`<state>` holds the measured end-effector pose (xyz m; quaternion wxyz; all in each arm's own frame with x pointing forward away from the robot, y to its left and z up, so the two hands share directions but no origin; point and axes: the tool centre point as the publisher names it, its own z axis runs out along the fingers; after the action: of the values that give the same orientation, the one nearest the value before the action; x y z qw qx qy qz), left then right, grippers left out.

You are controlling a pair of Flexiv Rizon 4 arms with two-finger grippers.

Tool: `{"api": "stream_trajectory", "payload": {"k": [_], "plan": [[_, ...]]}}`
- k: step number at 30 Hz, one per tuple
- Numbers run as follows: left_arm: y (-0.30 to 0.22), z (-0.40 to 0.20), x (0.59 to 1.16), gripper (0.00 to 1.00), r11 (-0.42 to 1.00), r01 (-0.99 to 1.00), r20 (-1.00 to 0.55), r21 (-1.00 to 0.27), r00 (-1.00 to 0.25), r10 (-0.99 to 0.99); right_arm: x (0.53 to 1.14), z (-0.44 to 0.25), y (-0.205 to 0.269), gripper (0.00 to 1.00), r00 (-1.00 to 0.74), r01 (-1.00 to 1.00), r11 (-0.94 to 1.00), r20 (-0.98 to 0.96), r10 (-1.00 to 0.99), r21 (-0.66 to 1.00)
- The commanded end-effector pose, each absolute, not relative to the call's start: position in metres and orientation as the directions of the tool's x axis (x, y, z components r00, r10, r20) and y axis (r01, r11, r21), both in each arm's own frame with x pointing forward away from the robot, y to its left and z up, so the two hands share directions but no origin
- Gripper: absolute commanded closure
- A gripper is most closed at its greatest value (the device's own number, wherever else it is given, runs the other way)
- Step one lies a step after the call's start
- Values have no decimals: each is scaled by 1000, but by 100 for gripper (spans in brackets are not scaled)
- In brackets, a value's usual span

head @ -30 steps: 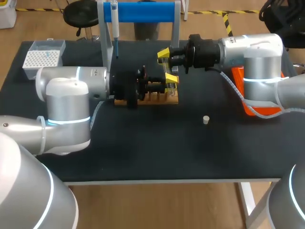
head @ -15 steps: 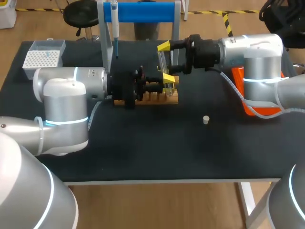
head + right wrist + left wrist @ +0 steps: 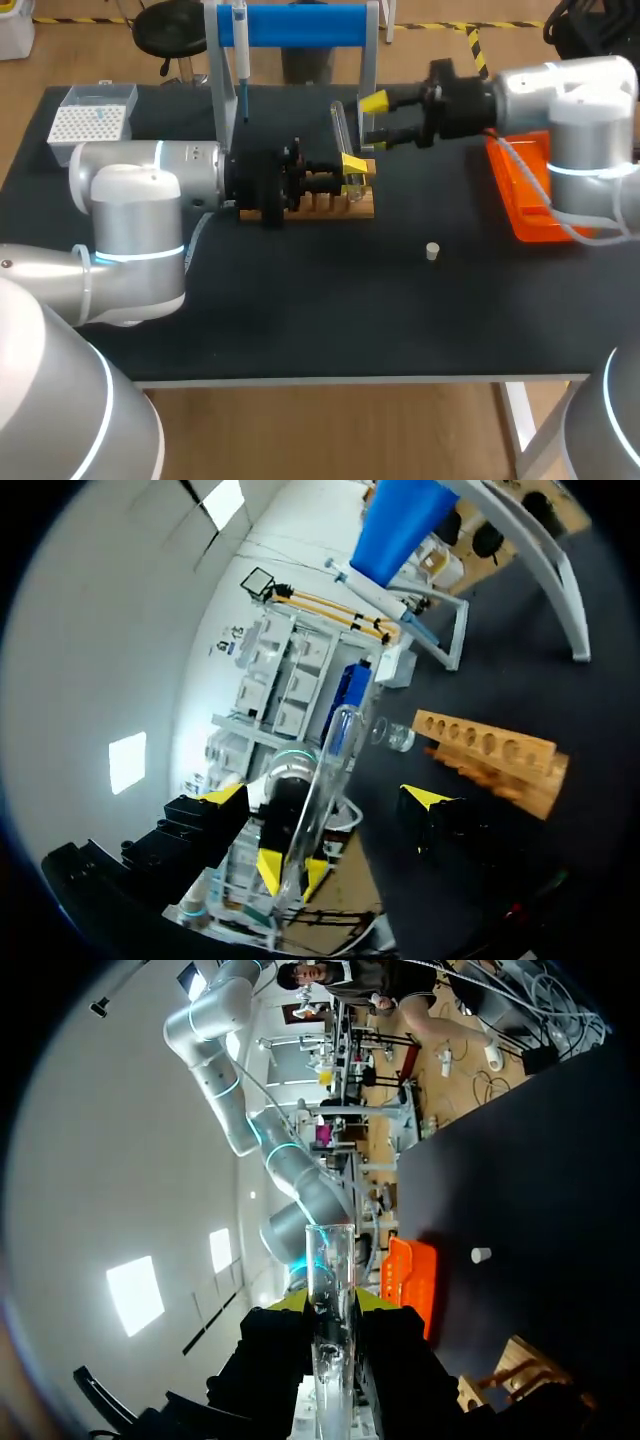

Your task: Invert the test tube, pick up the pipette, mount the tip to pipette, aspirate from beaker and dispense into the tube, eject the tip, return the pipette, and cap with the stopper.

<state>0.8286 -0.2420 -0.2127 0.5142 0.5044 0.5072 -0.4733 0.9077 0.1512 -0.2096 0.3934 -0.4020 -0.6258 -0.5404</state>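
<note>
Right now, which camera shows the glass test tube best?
The left wrist view: the test tube looms large, clamped in the left jaws. The right wrist view shows it slanted ahead; the head view, a faint sliver.

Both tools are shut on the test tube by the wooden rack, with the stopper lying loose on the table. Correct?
Not both. Only the left tool is shut on the test tube by the wooden rack. The right tool is open and clear of it, as the head view shows. The stopper does lie loose on the table.
</note>
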Motion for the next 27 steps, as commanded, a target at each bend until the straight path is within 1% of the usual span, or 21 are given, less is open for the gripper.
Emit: {"api": "stream_trajectory", "payload": {"k": [1, 8, 12, 19, 22, 27], "plan": [[-242, -213, 828, 100, 44, 998, -999, 40, 39, 24, 892, -203, 140, 0, -562, 824, 30, 811, 164, 565], [-242, -213, 828, 100, 44, 998, -999, 40, 39, 24, 892, -203, 140, 0, -562, 824, 30, 811, 164, 565], [-242, -213, 828, 100, 44, 998, -999, 40, 39, 24, 895, -214, 139, 0, -642, 762, 81, 734, 219, 642], [-242, -213, 828, 100, 44, 998, -999, 40, 39, 24, 896, -227, 128, 0, -806, 581, 209, 520, 284, 787], [-242, -213, 828, 100, 44, 998, -999, 40, 39, 24, 894, -229, 125, 0, -874, 473, 256, 411, 261, 843], [-242, -213, 828, 100, 44, 998, -999, 40, 39, 24, 894, -238, 123, 0, -936, 334, 305, 277, 217, 892]]}}
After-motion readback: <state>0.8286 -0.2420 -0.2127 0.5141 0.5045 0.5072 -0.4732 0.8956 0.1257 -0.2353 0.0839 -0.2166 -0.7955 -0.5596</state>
